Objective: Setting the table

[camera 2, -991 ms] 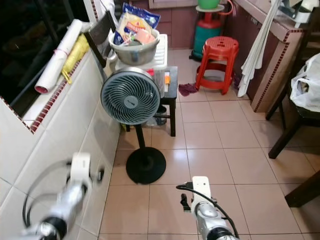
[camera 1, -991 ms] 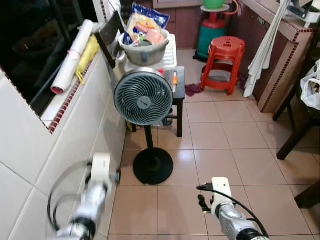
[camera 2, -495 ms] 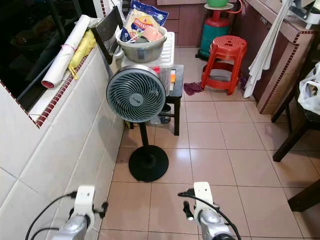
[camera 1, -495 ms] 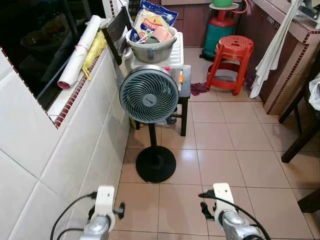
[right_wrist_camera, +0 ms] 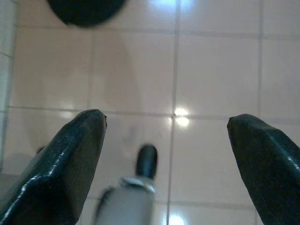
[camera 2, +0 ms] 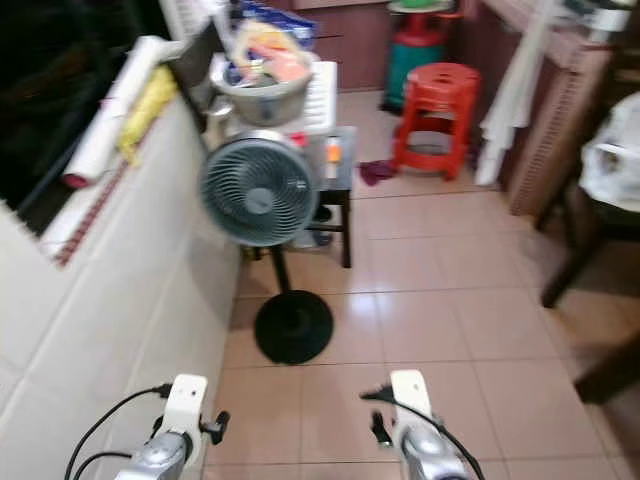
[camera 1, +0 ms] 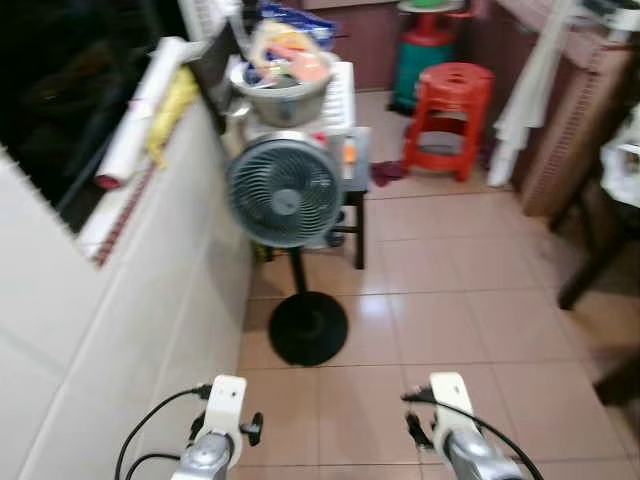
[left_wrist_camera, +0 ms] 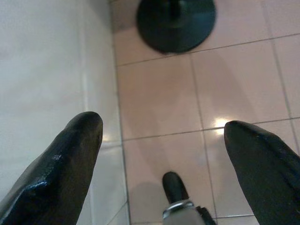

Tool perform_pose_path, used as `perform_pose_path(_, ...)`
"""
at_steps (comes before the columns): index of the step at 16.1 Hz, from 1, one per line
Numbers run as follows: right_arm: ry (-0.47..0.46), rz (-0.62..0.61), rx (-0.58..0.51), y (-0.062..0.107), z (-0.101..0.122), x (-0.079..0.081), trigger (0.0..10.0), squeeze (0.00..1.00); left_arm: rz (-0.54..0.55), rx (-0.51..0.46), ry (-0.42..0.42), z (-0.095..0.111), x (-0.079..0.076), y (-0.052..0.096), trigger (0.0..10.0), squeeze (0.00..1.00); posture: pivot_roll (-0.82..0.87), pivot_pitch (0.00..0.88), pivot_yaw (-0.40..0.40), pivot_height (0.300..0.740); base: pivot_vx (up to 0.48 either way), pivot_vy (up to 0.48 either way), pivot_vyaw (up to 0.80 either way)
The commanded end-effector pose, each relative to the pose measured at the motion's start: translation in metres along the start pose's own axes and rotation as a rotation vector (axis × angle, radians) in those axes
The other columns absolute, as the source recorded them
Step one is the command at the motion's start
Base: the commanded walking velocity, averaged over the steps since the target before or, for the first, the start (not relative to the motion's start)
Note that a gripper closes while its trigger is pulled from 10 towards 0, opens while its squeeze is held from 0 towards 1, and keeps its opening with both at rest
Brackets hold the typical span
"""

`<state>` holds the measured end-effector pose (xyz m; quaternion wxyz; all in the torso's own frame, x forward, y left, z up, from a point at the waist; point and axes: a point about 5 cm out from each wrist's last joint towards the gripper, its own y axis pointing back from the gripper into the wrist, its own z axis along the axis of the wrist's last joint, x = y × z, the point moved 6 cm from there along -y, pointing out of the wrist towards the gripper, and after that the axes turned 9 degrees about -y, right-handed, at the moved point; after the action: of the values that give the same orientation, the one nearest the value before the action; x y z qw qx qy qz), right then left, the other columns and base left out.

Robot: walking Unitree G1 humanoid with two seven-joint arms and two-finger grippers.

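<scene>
Both arms hang low over the tiled floor. In the left wrist view my left gripper (left_wrist_camera: 161,125) is open, with bare pink tiles between its fingers and the white wall beside it. My right gripper (right_wrist_camera: 166,119) is open too and holds nothing. From the head, the left arm (camera 1: 222,420) and right arm (camera 1: 450,410) sit at the bottom edge. A metal bowl (camera 1: 280,90) filled with snack packets rests on a white rack behind the fan. The picture is blurred.
A standing fan (camera 1: 284,190) with a round black base (camera 1: 308,328) is straight ahead, close to the white tiled wall (camera 1: 130,300). Beyond are a red stool (camera 1: 450,100) and a green gas cylinder (camera 1: 425,55). Dark wooden furniture legs (camera 1: 600,260) stand at the right.
The whole picture has shifted and blurred, so the camera is moving. The left arm has dropped from beside the wall to hang low. The right arm is much as before.
</scene>
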<state>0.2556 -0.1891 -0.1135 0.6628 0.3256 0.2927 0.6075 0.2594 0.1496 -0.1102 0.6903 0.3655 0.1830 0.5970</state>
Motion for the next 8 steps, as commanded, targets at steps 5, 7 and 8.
perform_pose_path(5, 0.042, 0.012, 0.028, 0.001, -0.011, 0.001, 10.0, 0.0, -0.003, 0.045, -0.027, -0.015, 0.003, 0.003, 10.0, 0.0, -0.09, 0.043, 0.087, 0.74, 0.0, 0.0, -0.37)
perform_pose_path(7, 0.051, 0.021, 0.027, 0.001, -0.01, 0.003, 10.0, 0.0, 0.006, 0.06, -0.024, -0.022, 0.006, 0.004, 10.0, 0.0, -0.08, 0.04, 0.083, 0.74, 0.0, 0.0, 0.0)
perform_pose_path(8, 0.051, 0.024, 0.026, 0.001, -0.009, 0.005, 10.0, 0.0, 0.009, 0.067, -0.022, -0.025, 0.007, 0.005, 10.0, 0.0, -0.08, 0.041, 0.083, 0.74, 0.0, 0.0, 0.0)
